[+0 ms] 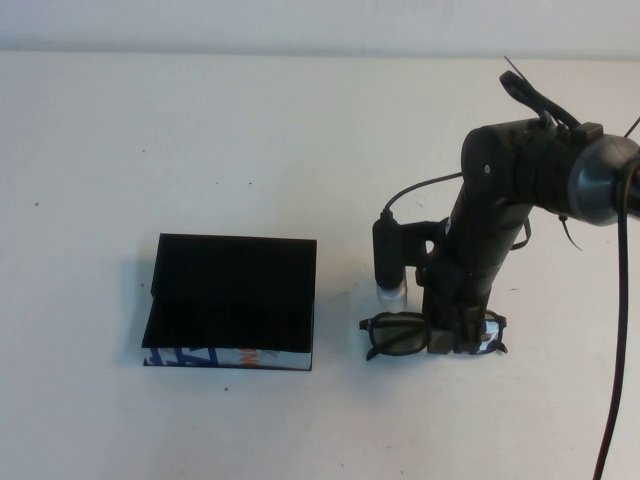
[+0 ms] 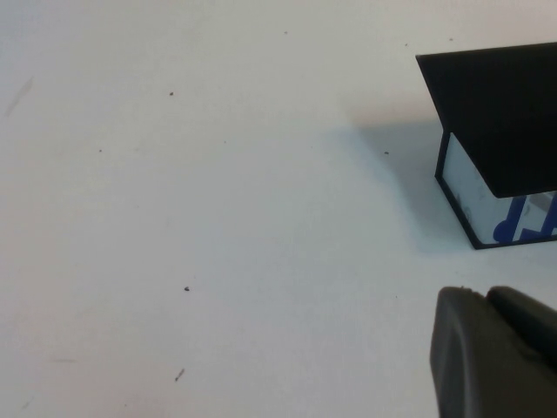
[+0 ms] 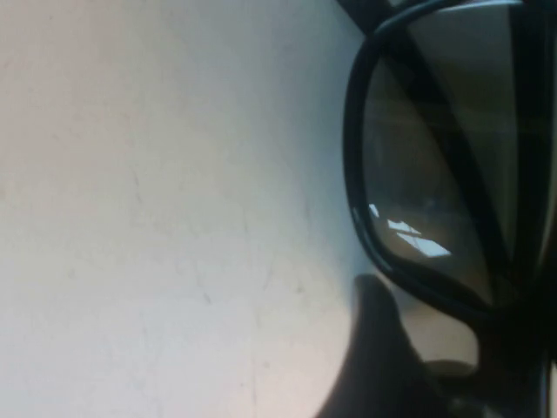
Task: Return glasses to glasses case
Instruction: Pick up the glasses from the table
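The glasses [image 1: 400,335] lie on the table [image 1: 250,130], right of the glasses case [image 1: 232,300], under the right gripper [image 1: 462,338] (its grip cannot be told). The left gripper [image 2: 496,353] is parked near the case. The thin frame could be knocked aside if the bridge is missed.

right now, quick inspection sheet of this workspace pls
surface: white table, a few dark specks
job's things: glasses on the table right of the glasses case; case apart from them
clutter: nothing seen
grippers: right gripper down at the middle of the glasses, grip hidden; left gripper raised near the case's end, only partly in view
cables: black cable hanging along the right arm
surroundings: nothing seen
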